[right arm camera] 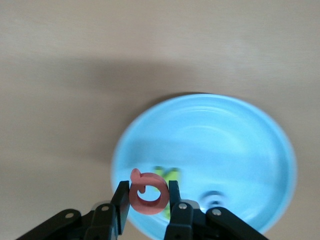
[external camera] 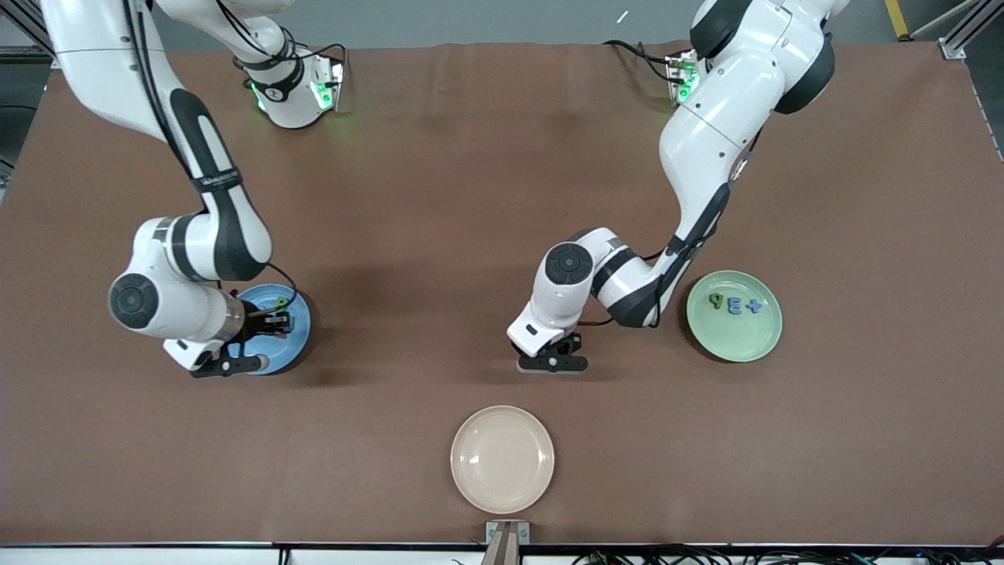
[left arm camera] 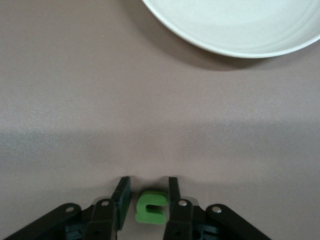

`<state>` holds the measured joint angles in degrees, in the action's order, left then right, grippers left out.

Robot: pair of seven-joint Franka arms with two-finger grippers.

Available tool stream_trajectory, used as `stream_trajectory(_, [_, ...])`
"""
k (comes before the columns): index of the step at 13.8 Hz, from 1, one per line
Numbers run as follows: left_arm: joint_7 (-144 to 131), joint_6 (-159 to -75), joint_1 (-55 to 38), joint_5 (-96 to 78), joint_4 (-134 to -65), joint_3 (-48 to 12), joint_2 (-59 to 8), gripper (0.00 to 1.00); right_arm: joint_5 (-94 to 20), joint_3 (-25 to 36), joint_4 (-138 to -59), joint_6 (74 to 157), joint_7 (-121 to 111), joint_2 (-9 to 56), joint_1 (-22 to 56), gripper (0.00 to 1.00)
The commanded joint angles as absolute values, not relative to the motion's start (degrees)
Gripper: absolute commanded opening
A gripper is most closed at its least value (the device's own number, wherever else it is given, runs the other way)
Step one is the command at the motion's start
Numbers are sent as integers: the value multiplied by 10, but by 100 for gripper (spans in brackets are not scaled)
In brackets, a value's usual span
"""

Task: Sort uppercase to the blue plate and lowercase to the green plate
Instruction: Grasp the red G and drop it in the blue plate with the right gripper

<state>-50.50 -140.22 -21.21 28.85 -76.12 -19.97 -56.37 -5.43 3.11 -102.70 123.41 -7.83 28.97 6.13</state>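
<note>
Between my right gripper (right arm camera: 145,200) jaws I am holding the red-pink Q (right arm camera: 147,195) over the blue plate (right arm camera: 240,150). My left gripper (left arm camera: 146,197) is sitting low on the bench (external camera: 439,196), jaws narrow around the green u (left arm camera: 149,207), near the cream plate (external camera: 502,459). Three pieces are lying in the green plate (external camera: 745,341).

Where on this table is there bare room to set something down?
The cream plate is bare, and so is the brown table between it and the arms' bases. The green plate holds three pieces but has bare room nearer the camera. Crowded: the blue plate under the right tool.
</note>
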Motion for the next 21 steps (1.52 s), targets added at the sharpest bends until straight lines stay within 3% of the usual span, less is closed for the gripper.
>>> stream_trajectory(1, [-500,-1397,-219,279,-753,-193,-566,25,-33,20,-1031,1244,-108,287,38,0])
stream_trajectory(6, [-500,-1395,-214,280,-758,-193,-559,14,-33,20,-1032,1276,-134,310,18,1])
stream_trajectory(12, [-496,-1338,-201,273,-757,-204,-534,15,-40,20,-1031,1285,-132,339,11,2])
stream_trajectory(14, [-497,-1338,-202,261,-754,-209,-533,29,-41,20,-1030,1291,-131,346,11,3])
stream_trajectory(17, [-501,-1338,-214,227,-754,-211,-531,38,-41,20,-1030,1296,-131,352,11,5])
stream_trajectory(18, [-502,-1338,-214,227,-755,-211,-532,38,-41,20,-1029,1296,-131,352,11,11])
stream_trajectory(19, [-502,-1338,-218,226,-757,-211,-533,38,-41,20,-1028,1296,-131,352,11,48])
stream_trajectory(20, [-502,-1337,-219,226,-758,-211,-534,38,-42,19,-1027,1295,-127,352,11,99])
stream_trajectory(21, [-502,-1333,-219,226,-758,-211,-535,38,-42,19,-1027,1290,-126,352,12,100])
